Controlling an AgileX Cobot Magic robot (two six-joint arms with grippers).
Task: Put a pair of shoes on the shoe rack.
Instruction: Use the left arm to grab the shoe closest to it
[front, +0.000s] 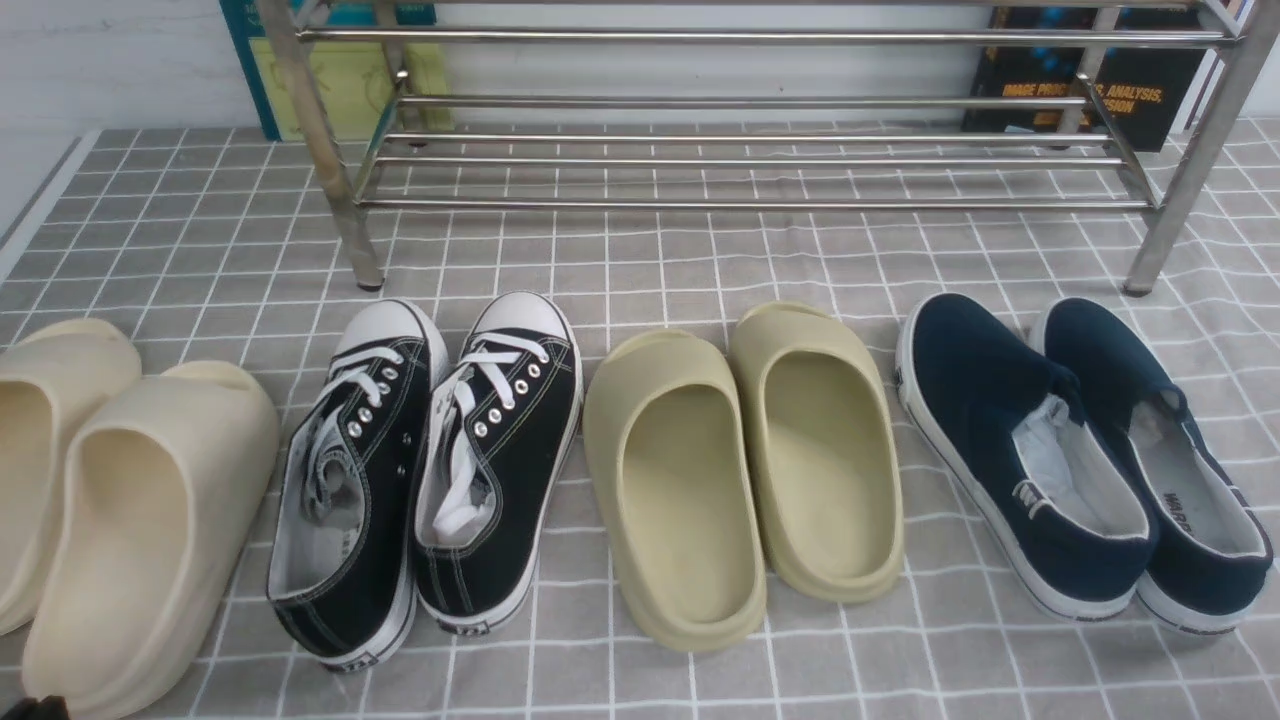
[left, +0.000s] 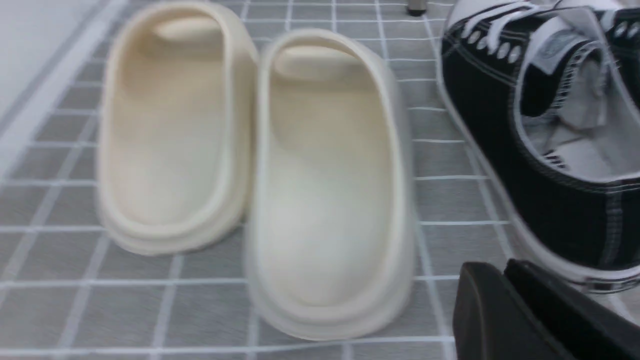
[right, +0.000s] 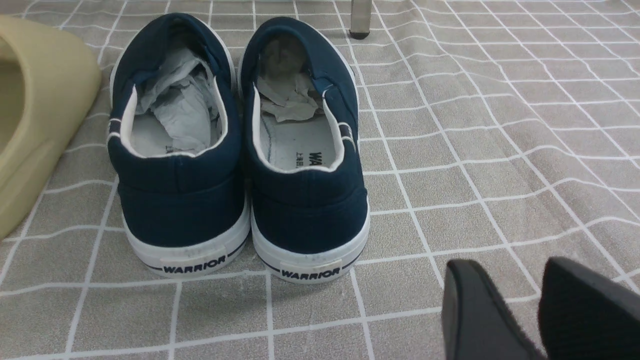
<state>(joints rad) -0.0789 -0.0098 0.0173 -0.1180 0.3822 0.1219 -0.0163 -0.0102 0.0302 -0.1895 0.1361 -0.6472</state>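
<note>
front view: shoe rack (front: 740, 160) stands at 12 o'clock on the worktop (front: 640, 260), which is covered in grey checked cloth. its bars are bare.

a row of four pairs sits at 6 o'clock of the rack, all toes toward 12. pair of black sneakers (front: 430, 460) is second from the left, flat on its soles, the two shoes touching along their inner sides, white toe caps just short of the rack's left front leg. cream slides (front: 110, 500) at their 9 o'clock, olive slides (front: 740, 460) at their 3 o'clock, navy slip-ons (front: 1080, 450) further toward 3, paper stuffed inside.

left pincer (left: 492, 272): raised near the heels of the cream slides, gripping nothing. view is blurred and the fingers overlap, so i cannot tell if they are parted.

right pincer (right: 512, 270): behind the slip-ons' heels, off toward 4 o'clock, fingers a narrow gap apart, empty.
</note>
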